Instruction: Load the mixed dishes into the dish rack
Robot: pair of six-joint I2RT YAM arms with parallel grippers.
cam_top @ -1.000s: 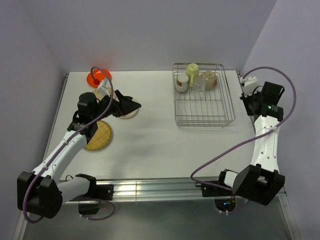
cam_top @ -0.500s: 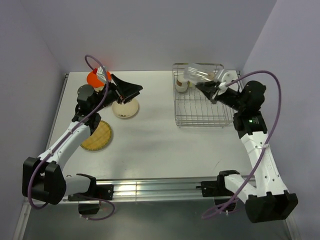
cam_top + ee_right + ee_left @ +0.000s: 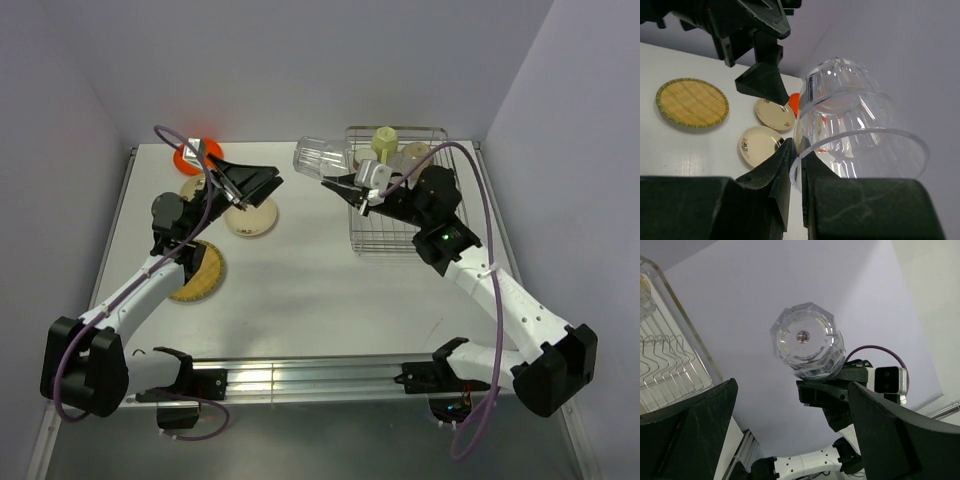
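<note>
Between the fingers of the right gripper (image 3: 796,159), drawn in to a narrow gap, runs the rim of the clear glass (image 3: 855,120), so the glass is pinched by its mouth and held up off the table (image 3: 300,280). It lies tipped on its side, its base pointing away from that gripper toward the left gripper (image 3: 268,183). The left gripper hangs in the air with its fingers spread wide and nothing between them. The glass is apart from it, straight ahead, its base framed between the two fingers in the left wrist view. Behind and under the right gripper's wrist sits the dish rack (image 3: 410,228), with the pale yellow-green mug (image 3: 385,140) and the cream bowl (image 3: 416,153) at its far end. Directly below the left gripper the cream plate with dark mark (image 3: 250,220) lies flat on the table. The woven plate (image 3: 205,272) lies back toward that arm's base. Out past the gripper's rear are the tan plate (image 3: 192,188) and the orange plate (image 3: 188,156).
</note>
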